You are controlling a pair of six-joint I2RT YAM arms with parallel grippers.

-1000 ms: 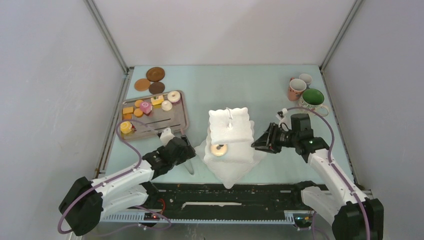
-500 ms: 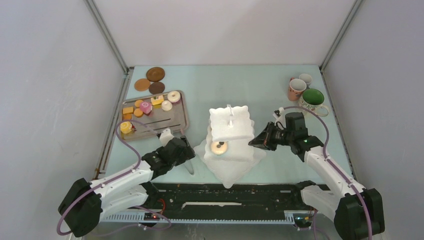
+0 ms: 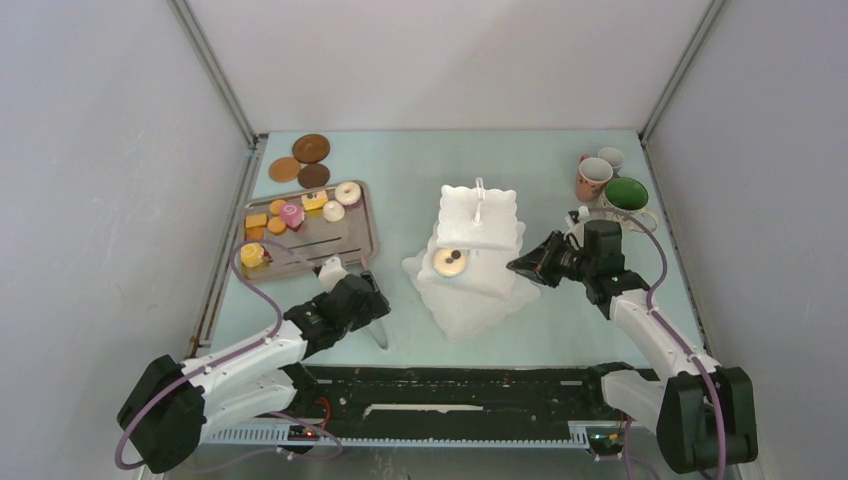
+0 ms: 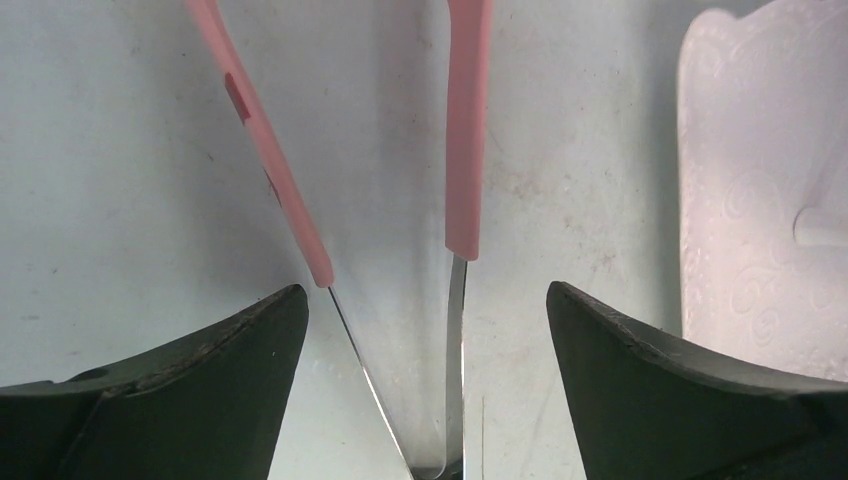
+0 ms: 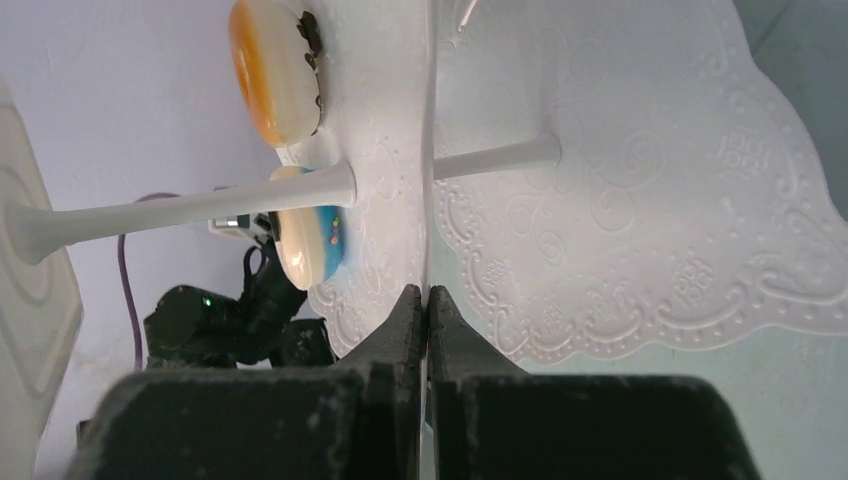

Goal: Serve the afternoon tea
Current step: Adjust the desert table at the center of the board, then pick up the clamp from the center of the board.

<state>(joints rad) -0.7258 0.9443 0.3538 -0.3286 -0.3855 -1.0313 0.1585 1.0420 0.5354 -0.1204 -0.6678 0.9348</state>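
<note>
Stand (image 3: 466, 305): clamps its middle tier's edge in right gripper (image 5: 428, 300), holds left gripper (image 4: 425, 290) wide open over tongs (image 4: 466, 130).

White three-tier stand (image 3: 470, 305) with wavy square plates sits mid-table, its middle tier's edge pinched in the right gripper (image 5: 428, 296). That tier carries an orange-glazed donut (image 5: 275, 70) and a blue-iced donut (image 5: 312, 248). Other donuts (image 3: 348, 193), orange biscuits (image 3: 277, 225) and yellow cakes (image 3: 256, 220) are clustered far left. Three brown coasters (image 3: 311, 148) lie behind them. Pink mug (image 3: 592, 178), small pale mug (image 3: 611, 158) and green-inside mug (image 3: 625, 195) stand grouped far right, mouths up.
</note>
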